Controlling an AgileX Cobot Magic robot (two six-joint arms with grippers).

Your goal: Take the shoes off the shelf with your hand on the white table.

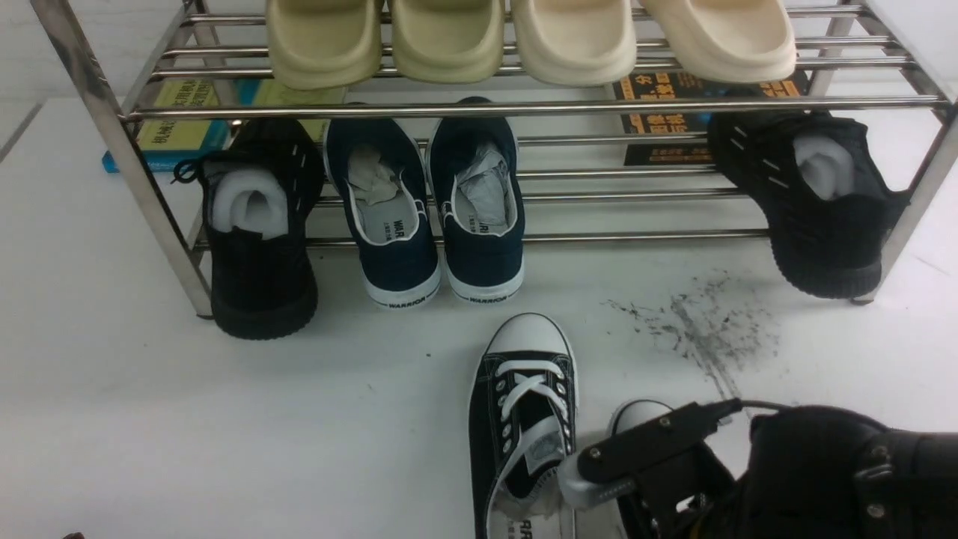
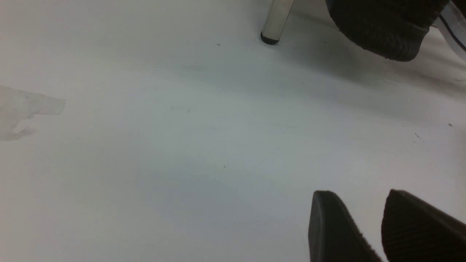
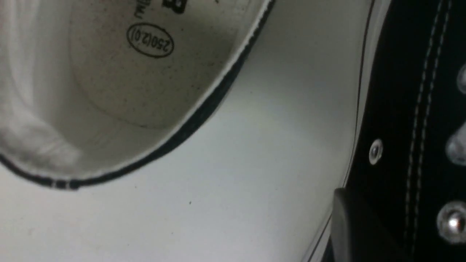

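Both shoes stand on the white table [image 1: 224,419] in front of the shelf [image 1: 150,195]. One black canvas sneaker [image 1: 524,419] points its white toe cap at the shelf. The second sneaker [image 1: 636,415] lies just right of it, and only its toe cap shows under my right gripper [image 1: 599,479]. In the right wrist view one black finger [image 3: 349,225] lies against a sneaker's black eyelet side [image 3: 400,109]; the other finger is hidden. The other sneaker's insole [image 3: 138,72] shows beside it. My left gripper [image 2: 358,193] hangs open over bare table.
The shelf's lower tier holds two navy WARRIOR shoes [image 1: 426,217] and an all-black knit shoe at each end [image 1: 258,224] [image 1: 816,202]. Cream slippers [image 1: 524,37] fill the top tier. Dark scuff marks [image 1: 696,322] lie right of the sneakers. Books [image 1: 179,127] lie behind the shelf.
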